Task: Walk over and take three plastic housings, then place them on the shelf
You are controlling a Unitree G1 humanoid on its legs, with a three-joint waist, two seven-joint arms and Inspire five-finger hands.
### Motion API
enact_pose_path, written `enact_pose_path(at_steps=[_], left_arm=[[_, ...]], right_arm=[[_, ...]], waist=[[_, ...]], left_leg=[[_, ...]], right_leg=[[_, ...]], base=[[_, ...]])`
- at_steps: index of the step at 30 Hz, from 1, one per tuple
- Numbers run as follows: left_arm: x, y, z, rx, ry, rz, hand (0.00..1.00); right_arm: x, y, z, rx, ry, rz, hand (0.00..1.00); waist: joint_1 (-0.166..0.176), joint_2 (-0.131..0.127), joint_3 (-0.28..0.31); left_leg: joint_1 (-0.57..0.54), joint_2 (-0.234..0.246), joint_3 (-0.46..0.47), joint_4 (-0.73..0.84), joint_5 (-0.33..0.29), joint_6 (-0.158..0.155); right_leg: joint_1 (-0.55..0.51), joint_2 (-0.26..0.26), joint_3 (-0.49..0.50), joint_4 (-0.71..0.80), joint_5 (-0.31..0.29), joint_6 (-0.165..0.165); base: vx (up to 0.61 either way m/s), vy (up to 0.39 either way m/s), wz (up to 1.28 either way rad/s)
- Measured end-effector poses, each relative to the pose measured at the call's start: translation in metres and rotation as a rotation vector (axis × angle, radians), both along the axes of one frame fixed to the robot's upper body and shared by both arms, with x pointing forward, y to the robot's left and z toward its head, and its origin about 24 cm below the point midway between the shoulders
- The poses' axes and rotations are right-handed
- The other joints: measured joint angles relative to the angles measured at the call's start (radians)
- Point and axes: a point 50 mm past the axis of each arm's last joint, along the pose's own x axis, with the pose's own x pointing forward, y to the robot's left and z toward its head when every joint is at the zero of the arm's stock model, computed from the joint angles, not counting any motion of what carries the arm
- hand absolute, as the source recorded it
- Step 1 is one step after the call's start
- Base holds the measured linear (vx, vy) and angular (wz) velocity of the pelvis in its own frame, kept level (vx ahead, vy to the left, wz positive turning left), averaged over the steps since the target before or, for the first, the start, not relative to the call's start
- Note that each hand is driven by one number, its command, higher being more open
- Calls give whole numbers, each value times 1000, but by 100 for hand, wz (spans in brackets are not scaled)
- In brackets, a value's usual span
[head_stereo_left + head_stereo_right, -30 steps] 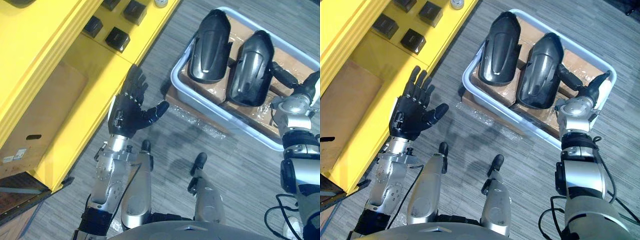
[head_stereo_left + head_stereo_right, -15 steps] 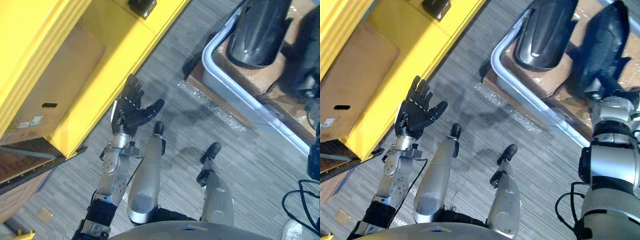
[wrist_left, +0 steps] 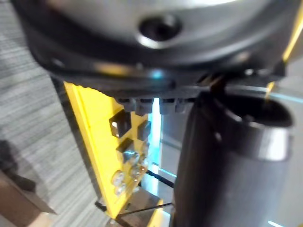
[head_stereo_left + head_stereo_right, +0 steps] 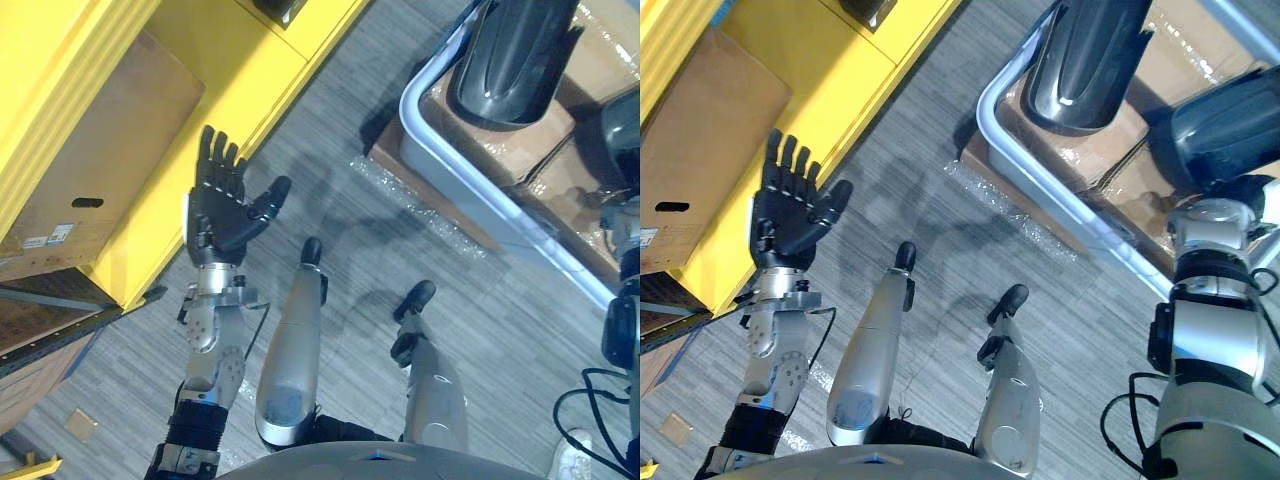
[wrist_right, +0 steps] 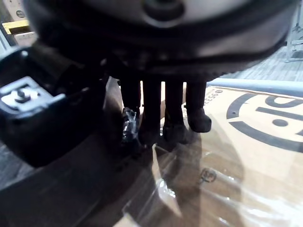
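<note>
– Grey striped floor [image 4: 520, 330] fills most of the frame. What is there, counted?
– One yellow shelf [image 4: 230, 90] across the upper left, with one cardboard box [image 4: 110, 150] on it and one small black block [image 4: 282, 8] at the top edge. One pale tray [image 4: 407, 105] sits upper right. Two black plastic housings [image 4: 515, 55] lie in it, the second housing [image 4: 1230, 125] at the right edge, over wrapped cardboard [image 5: 246, 156].
– And the hands?
– Left hand [image 4: 222, 215] is raised beside the shelf, back toward the camera, fingers straight and spread, thumb out, holding nothing. Right hand [image 5: 151, 109] reaches down into the tray by the second housing, fingers straight, tips at the wrap, gripping nothing.
– Any change from half a second ago?
– Left hand sits lower and further left, fingers more upright. Tray and shelf lie as before.
</note>
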Motion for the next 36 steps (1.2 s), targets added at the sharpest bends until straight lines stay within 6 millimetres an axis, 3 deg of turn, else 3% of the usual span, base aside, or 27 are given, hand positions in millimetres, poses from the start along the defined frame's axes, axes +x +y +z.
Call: enact_pose_path(at_steps=[3,6,8,15,20,23,26,28,30,32,34,36], left_arm=[[-11,12,-1,31,-4,23,100],[-22,17,-2,66,5,9,100],[-25,16,-4,82,21,-11,100],[-28,5,20,194,-20,-136,100],[3,-14,36,320,14,-343,100],[36,-15,14,334,230,-435,100],[60,4,-22,247,503,-446,100],[64,14,-29,196,577,-465,100],[70,13,-23,116,578,-520,100],[78,5,-9,46,522,-581,100],[85,-9,4,-72,447,-664,100],[85,-17,4,-109,437,-693,100]], right_arm=[[5,13,-19,-16,40,51,0],[11,26,-26,-45,42,111,0],[14,34,-26,-84,39,148,0],[18,53,7,-355,-37,258,0],[18,57,19,-491,-26,260,0],[21,71,37,-614,-82,308,0],[19,95,60,-812,-204,403,0],[15,108,69,-928,-281,448,0],[13,121,74,-1023,-354,504,0],[13,131,74,-1090,-383,560,0],[12,151,58,-1190,-376,702,0],[12,164,44,-1214,-368,789,0]], waist=[[-5,-37,3],[-26,-80,6],[-34,-94,7],[-91,-117,5],[-120,-126,-5],[-149,-124,-10],[-198,-136,-60],[-216,-150,-77],[-227,-158,-94],[-229,-161,-99],[-235,-160,-135],[-242,-160,-159]], left_leg=[[85,1,5,-73,28,-11],[154,0,14,-156,67,-21],[202,-2,28,-199,81,-24],[413,-3,88,-410,168,-38],[497,-3,130,-500,206,-38],[561,-10,156,-553,224,-35],[577,-14,184,-586,230,-35],[589,-14,197,-595,229,-37],[601,-16,209,-601,231,-39],[615,-18,219,-601,231,-39],[624,-20,223,-604,231,-39],[633,-22,223,-610,230,-39]], right_leg=[[53,2,-2,-7,-10,-8],[88,3,-3,-28,-13,-12],[115,2,-1,-40,-13,-13],[201,-4,30,-56,-22,-25],[224,-7,61,-59,-22,-26],[253,-11,80,-77,-18,-21],[252,-12,95,-103,-10,-15],[254,-10,109,-110,-5,-13],[257,-13,114,-111,-5,-13],[273,-14,114,-120,-4,-12],[292,-14,110,-139,-2,-9],[302,-14,108,-146,-1,-8]], base=[[-19,-77,11],[-13,-79,9],[-6,-65,0],[6,-41,-13],[-6,3,-17],[3,8,-18],[36,18,-19],[96,13,-18],[71,8,-13],[19,3,-2],[31,-3,3],[14,-4,3]])
